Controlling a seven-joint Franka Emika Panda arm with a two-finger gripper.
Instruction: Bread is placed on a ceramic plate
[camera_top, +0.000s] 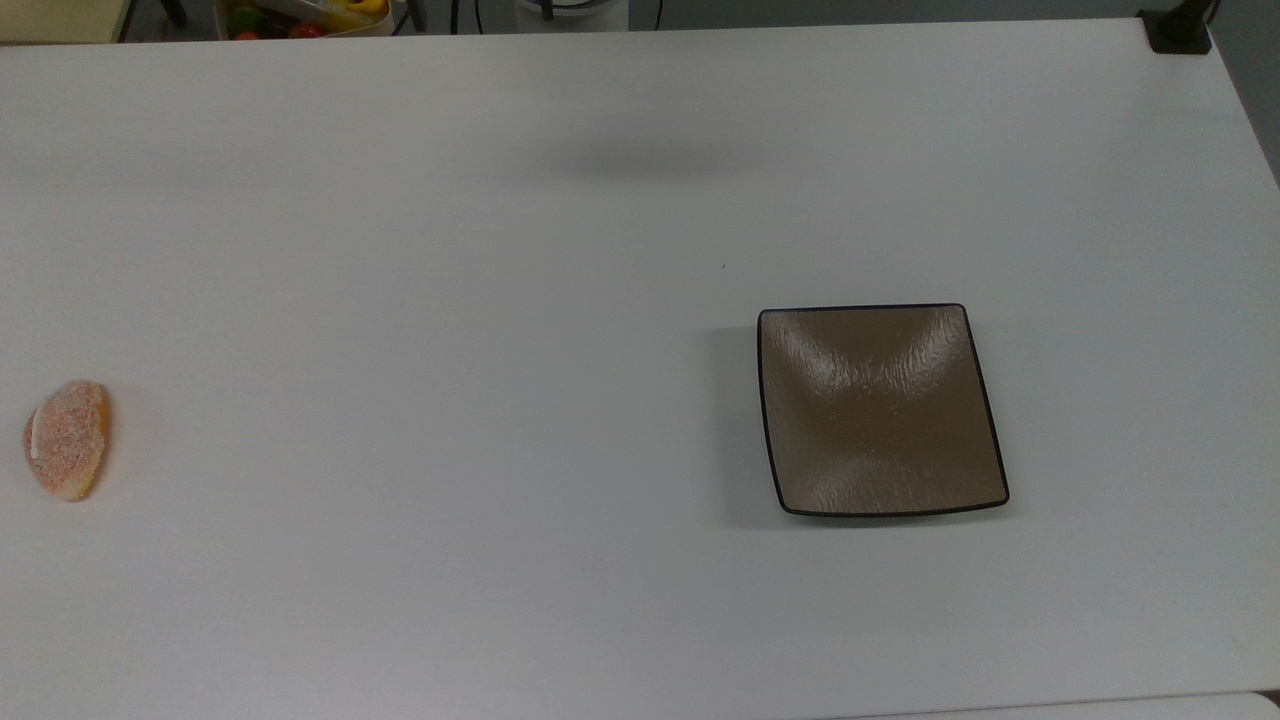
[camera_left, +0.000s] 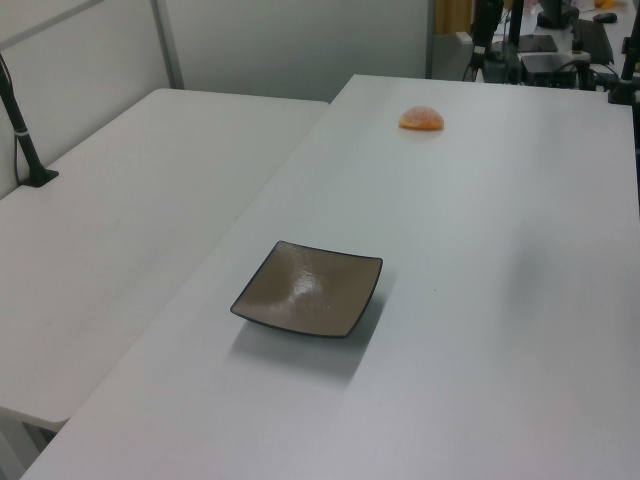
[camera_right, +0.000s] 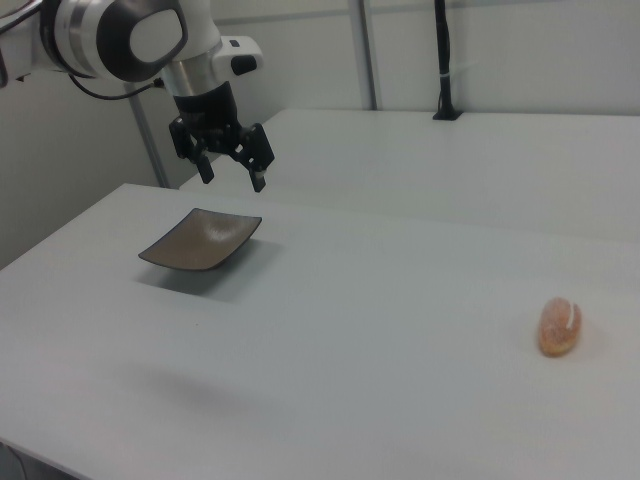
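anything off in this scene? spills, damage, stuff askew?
Nothing stands out. The bread lies intact on the white table, far from the ceramic plate, which sits flat, empty and undamaged. The gripper hangs open in the air holding nothing.
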